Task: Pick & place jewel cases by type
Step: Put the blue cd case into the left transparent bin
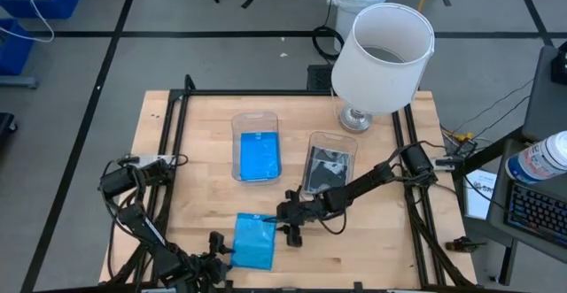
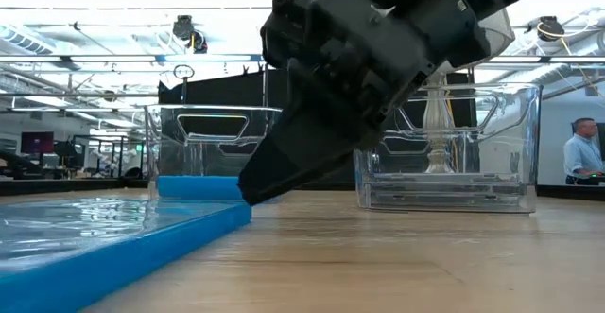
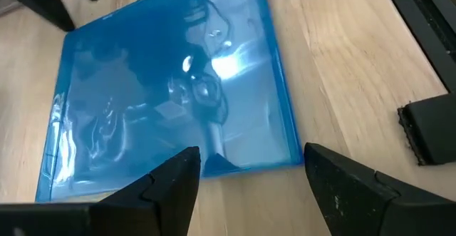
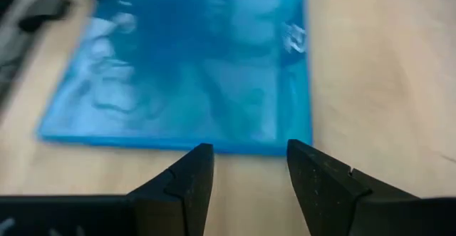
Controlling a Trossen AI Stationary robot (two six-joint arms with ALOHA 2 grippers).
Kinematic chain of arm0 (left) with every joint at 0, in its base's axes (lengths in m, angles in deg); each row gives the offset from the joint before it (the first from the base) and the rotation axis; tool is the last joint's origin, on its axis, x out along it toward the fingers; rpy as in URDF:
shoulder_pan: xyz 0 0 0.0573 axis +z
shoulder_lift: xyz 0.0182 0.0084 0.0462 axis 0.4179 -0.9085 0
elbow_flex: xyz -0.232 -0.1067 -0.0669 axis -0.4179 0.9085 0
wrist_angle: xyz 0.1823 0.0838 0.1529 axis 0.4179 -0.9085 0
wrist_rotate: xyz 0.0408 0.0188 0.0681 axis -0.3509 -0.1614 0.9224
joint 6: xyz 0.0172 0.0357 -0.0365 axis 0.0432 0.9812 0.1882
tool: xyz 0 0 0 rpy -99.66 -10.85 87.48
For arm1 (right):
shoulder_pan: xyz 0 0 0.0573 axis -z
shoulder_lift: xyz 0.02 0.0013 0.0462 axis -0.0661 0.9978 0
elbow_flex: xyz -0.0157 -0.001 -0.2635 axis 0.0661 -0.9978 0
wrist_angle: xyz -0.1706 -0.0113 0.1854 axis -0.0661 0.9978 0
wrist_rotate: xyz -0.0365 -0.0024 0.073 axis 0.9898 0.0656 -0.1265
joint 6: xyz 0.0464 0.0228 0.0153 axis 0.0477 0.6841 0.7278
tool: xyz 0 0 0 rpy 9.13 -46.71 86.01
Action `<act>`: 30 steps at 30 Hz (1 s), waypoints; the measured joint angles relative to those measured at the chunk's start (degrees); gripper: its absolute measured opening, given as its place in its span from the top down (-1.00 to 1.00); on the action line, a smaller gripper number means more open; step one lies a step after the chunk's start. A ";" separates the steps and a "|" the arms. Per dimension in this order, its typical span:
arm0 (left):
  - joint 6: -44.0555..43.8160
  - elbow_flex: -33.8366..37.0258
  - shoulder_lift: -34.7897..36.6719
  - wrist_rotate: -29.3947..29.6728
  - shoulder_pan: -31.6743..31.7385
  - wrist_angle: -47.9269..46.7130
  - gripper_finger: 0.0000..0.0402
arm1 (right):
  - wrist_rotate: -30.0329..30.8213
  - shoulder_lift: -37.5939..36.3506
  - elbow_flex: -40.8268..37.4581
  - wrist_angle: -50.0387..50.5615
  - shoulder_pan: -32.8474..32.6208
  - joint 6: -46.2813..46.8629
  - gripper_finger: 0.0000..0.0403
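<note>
A bright blue jewel case [image 1: 253, 242] lies flat on the wooden table near its front edge; it also shows in the wrist views [image 3: 171, 86] [image 4: 185, 72]. My left gripper [image 1: 215, 243] [image 3: 251, 157] stands open at the case's left edge, with that edge between its fingers. My right gripper [image 1: 291, 232] [image 4: 248, 150] is open, slanted down at the case's right edge. A second blue case [image 1: 259, 156] lies in the left clear bin. A dark grey case [image 1: 326, 169] lies in the right clear bin. My right gripper has one fingertip [image 2: 248, 196] down at table height beside the blue case's right edge [image 2: 234, 215], coming from the table's right and slanting down. I cannot tell whether it touches the case. The case lies flat on the table.
The two clear bins [image 1: 255, 120] [image 1: 332, 140] stand side by side at mid-table. A lamp with a white shade [image 1: 383, 56] stands at the back right. A dark frame [image 1: 177, 107] runs along the table's edges. Bare wood lies right of the case.
</note>
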 joint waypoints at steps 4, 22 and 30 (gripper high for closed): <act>0.83 0.00 -0.01 -0.21 0.31 0.00 -0.28 | 3.65 0.21 -0.07 1.41 0.83 0.06 0.16; 0.43 0.04 -1.06 0.12 0.68 0.62 -0.28 | -7.83 4.87 0.11 -5.50 3.48 -0.54 0.16; -4.40 -0.17 -3.40 3.77 0.69 1.66 -0.28 | -11.85 5.95 0.15 -8.30 3.31 1.25 0.16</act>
